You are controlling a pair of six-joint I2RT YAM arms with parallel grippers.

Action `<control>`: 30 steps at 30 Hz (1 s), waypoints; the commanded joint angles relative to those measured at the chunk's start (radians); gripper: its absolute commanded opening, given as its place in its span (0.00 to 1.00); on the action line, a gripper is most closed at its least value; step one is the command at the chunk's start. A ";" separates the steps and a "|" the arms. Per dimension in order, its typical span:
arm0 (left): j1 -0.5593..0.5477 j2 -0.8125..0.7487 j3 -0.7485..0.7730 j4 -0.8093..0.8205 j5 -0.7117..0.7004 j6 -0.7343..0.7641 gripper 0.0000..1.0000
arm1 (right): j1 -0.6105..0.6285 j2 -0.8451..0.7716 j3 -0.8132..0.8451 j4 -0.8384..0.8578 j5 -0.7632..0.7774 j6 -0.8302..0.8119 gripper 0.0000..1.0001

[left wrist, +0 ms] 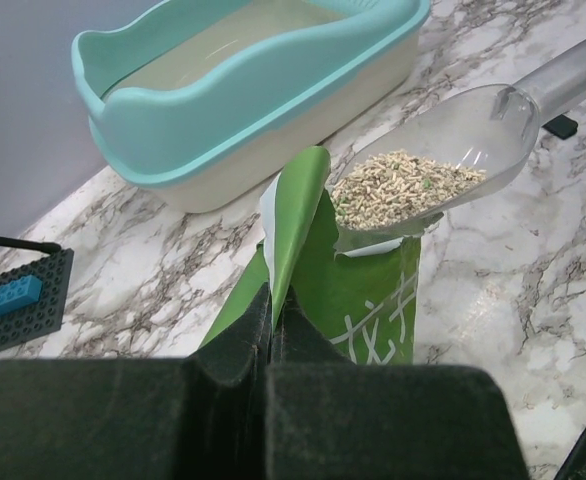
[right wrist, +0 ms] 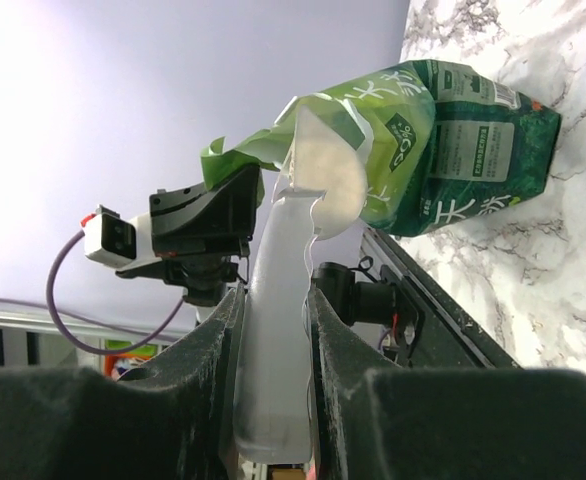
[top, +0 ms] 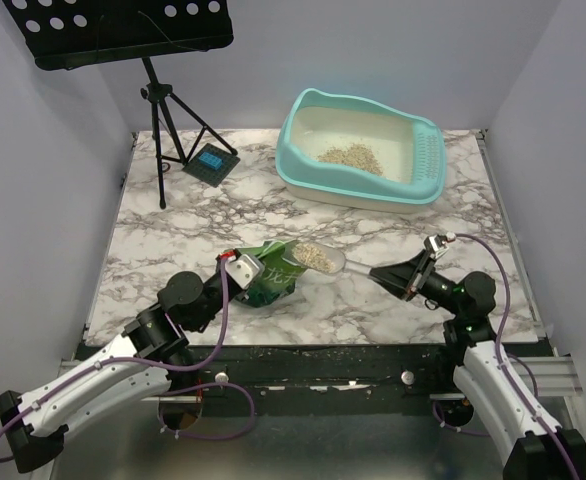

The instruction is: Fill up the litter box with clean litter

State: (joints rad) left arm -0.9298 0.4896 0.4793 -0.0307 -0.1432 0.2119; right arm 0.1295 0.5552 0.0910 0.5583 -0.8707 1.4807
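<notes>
The turquoise litter box (top: 295, 150) stands at the back right with a small pile of beige clean litter (top: 350, 156) inside; it also shows in the left wrist view (left wrist: 173, 120). A green foil bag (top: 270, 275) lies mid-table. My left gripper (top: 239, 268) is shut on the bag's top flap (left wrist: 298, 215). My right gripper (top: 386, 275) is shut on the handle (right wrist: 278, 330) of a clear scoop (top: 318, 258). The scoop holds litter granules (left wrist: 401, 185) and hovers at the bag's mouth.
A black music stand tripod (top: 165, 110) and a black plate with a blue brick (top: 211, 162) sit at the back left. Marble tabletop lies between the bag and the litter box. Grey walls close in both sides.
</notes>
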 commanded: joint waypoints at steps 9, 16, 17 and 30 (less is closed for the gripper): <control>-0.012 -0.031 0.007 0.103 -0.099 -0.014 0.00 | -0.001 0.011 0.137 -0.005 0.130 0.079 0.00; -0.012 -0.037 0.007 0.095 -0.096 -0.014 0.00 | 0.001 0.100 0.243 0.026 0.223 0.082 0.00; -0.012 -0.042 0.007 0.094 -0.096 -0.014 0.00 | 0.001 0.115 0.262 0.025 0.242 0.081 0.00; -0.014 -0.046 0.005 0.086 -0.096 -0.014 0.00 | 0.001 0.399 0.481 0.112 0.443 0.036 0.00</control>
State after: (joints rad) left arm -0.9318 0.4541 0.4774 -0.0189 -0.2363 0.2119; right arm 0.1299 0.8795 0.5037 0.5823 -0.5381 1.5372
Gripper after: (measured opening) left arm 0.009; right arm 0.327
